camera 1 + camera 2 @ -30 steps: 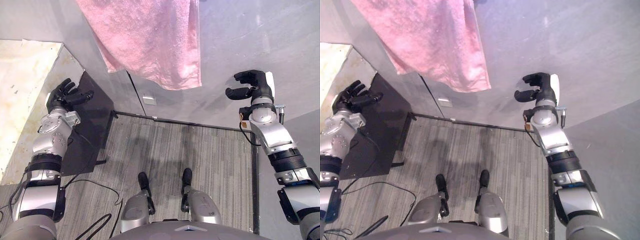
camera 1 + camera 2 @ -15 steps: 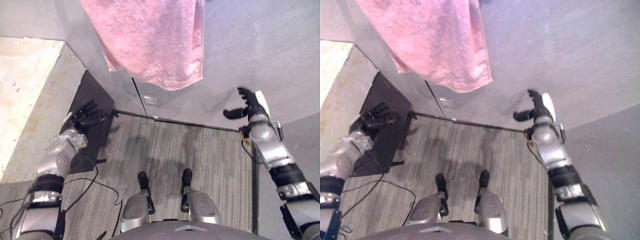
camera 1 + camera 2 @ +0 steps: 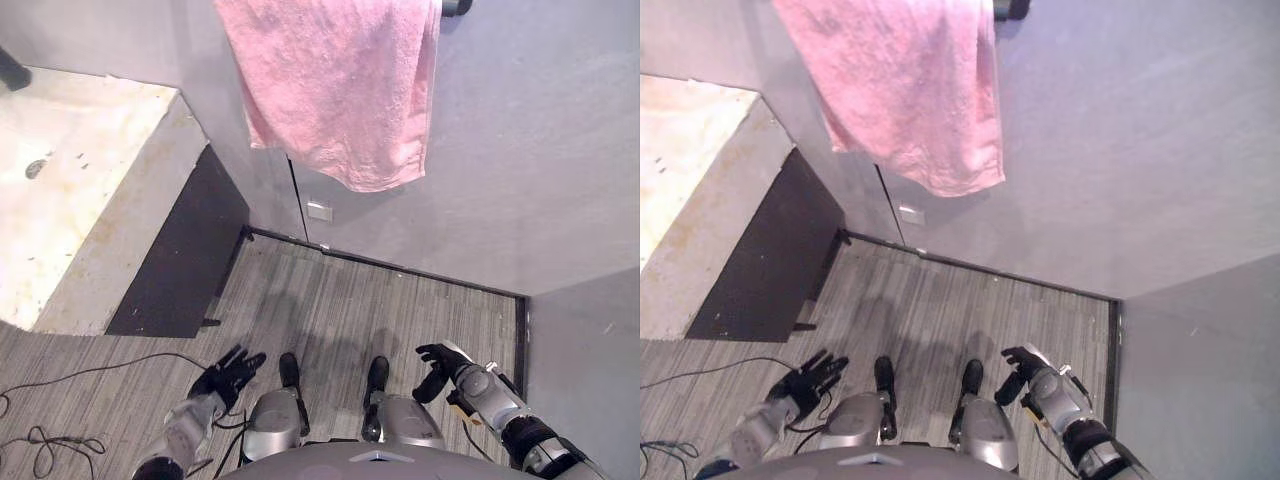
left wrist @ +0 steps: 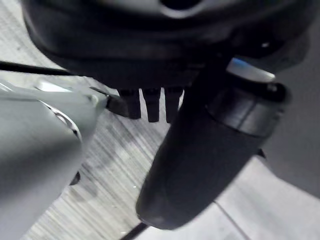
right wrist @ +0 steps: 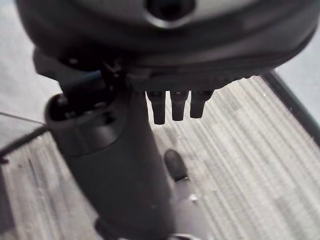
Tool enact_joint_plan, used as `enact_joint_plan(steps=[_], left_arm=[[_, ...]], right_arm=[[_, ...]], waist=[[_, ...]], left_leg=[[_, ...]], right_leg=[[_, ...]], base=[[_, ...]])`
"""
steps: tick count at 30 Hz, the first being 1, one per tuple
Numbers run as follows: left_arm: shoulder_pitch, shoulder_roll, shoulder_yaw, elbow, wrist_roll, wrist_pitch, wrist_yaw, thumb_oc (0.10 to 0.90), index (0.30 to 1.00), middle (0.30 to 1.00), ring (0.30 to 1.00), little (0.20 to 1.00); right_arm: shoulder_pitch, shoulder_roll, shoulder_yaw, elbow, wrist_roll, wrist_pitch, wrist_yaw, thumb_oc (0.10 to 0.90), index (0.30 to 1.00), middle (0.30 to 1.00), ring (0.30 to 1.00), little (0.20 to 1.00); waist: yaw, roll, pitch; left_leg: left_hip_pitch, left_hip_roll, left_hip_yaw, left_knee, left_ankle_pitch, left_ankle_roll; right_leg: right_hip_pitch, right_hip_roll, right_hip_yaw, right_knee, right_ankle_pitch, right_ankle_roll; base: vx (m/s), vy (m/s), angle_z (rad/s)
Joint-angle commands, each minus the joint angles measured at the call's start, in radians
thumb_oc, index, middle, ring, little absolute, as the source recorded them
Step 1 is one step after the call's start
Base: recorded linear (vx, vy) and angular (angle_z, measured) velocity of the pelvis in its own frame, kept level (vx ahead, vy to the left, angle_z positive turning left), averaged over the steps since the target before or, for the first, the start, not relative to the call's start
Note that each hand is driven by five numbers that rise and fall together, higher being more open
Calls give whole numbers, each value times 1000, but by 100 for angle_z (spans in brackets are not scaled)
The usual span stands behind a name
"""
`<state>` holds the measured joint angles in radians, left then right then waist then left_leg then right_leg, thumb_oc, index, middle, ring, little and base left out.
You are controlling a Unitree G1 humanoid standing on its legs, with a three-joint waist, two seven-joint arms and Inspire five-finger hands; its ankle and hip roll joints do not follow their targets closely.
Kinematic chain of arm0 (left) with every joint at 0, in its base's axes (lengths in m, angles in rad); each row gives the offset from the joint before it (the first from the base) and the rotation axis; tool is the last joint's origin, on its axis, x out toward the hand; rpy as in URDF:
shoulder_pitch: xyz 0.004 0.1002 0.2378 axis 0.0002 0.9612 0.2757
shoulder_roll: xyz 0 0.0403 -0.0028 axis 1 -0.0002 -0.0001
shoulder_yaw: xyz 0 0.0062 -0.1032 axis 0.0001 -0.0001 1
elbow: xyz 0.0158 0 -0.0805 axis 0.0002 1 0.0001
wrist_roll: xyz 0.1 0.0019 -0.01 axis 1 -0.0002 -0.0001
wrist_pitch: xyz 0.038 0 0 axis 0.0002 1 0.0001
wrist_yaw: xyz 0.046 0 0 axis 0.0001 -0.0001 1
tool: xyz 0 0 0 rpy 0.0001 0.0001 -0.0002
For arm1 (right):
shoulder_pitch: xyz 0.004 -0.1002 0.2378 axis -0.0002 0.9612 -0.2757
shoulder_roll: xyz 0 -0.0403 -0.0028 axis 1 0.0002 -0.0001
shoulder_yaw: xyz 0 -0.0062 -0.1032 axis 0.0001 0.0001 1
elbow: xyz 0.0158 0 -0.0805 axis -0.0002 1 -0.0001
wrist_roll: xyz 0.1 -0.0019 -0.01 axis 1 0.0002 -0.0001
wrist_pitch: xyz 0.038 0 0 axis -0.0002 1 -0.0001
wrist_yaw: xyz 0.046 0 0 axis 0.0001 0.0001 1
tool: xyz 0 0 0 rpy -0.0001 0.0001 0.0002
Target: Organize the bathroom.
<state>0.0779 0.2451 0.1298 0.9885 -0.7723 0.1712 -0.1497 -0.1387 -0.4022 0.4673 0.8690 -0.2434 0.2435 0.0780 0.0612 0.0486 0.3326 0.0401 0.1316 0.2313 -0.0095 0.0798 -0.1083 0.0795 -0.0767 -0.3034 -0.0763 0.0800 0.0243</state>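
**Left eye view: pink towel hung, both hands lowered**

Left eye view showed a pink towel [image 3: 335,85] draped on the wall rail, hanging freely to dry. Left hand [image 3: 228,374] and right hand [image 3: 438,362] hung low beside the floor [image 3: 340,300], fingers relaxed, grasping nothing.

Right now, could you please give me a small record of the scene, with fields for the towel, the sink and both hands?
towel: pink towel hangs from a dark rail against the grey wall
sink counter: pale sink counter at the robot's left, its drain visible
left hand: left hand low over the floor, fingers straight, holding nothing
right hand: right hand low, fingers relaxed, holding nothing
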Motion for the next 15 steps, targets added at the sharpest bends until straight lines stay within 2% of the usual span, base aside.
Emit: enact_joint_plan(steps=[1, 3, 5, 6, 7, 8, 9, 11, 15], left_arm=[[7, 45, -14, 63, 94, -14, 13, 800, 900, 900, 900, 900], [8, 40, -11, 116, 114, -28, 24, 800, 900, 900, 900, 900], [-11, 37, 2, 208, 106, -59, 34, 800, 900, 900, 900, 900], [-19, 36, 1, 230, 121, -74, 38, 800, 900, 900, 900, 900], [-21, 34, -1, 233, 133, -78, 37, 800, 900, 900, 900, 900], [-24, 29, -9, 245, 159, -87, 46, 800, 900, 900, 900, 900], [-23, 28, -12, 245, 168, -90, 46, 800, 900, 900, 900, 900], [-14, 21, -21, 227, 193, -108, 46, 800, 900, 900, 900, 900], [-31, 31, -14, 188, 207, -116, 49, 800, 900, 900, 900, 900]], right_arm=[[-23, -8, 51, 19, -130, -53, 57, 800, 900, 900, 900, 900], [-38, 2, 74, 45, -150, -53, 74, 800, 900, 900, 900, 900], [-59, 18, 92, 98, -175, -78, 80, 800, 900, 900, 900, 900], [-60, 22, 93, 110, -171, -83, 71, 800, 900, 900, 900, 900], [-61, 23, 92, 113, -165, -80, 70, 800, 900, 900, 900, 900], [-60, 27, 89, 123, -141, -70, 57, 800, 900, 900, 900, 900], [-59, 28, 85, 126, -135, -69, 51, 800, 900, 900, 900, 900], [-46, 27, 58, 140, -130, -72, 36, 800, 900, 900, 900, 900], [-38, 16, 32, 171, -160, -94, 34, 800, 900, 900, 900, 900]], waist=[[37, -5, -83], [47, -4, -78], [59, -4, -62], [60, -9, -57], [59, -13, -54], [57, -31, -48], [56, -36, -45], [47, -65, -29], [32, -88, -44]], left_leg=[[-109, 150, -60, 104, 96, -80], [-114, 165, -55, 91, 126, -89], [-143, 191, -4, 96, 167, -100], [-154, 203, 44, 130, 159, -102], [-155, 207, 63, 151, 149, -102], [-152, 217, 108, 242, 108, -119], [-153, 219, 111, 278, 102, -120], [-141, 226, 129, 444, 66, -123], [-64, 216, 156, 533, 17, -127]], right_leg=[[-52, -61, -33, 161, -172, 43], [-50, -51, -52, 154, -174, 37], [-45, -38, -110, 151, -190, 23], [-42, -43, -147, 150, -192, 16], [-42, -46, -161, 151, -193, 13], [-36, -54, -192, 158, -210, 4], [-37, -55, -197, 162, -210, 0], [-49, -63, -222, 177, -207, -19], [-93, -63, -258, 196, -205, -34]], base=[[-23, -90, 15], [-60, -81, 27], [-149, -142, 46], [-130, -137, 54], [-92, -206, 73], [-50, -163, 82], [-81, -205, 117], [-91, -117, 85], [-98, -39, 59]])
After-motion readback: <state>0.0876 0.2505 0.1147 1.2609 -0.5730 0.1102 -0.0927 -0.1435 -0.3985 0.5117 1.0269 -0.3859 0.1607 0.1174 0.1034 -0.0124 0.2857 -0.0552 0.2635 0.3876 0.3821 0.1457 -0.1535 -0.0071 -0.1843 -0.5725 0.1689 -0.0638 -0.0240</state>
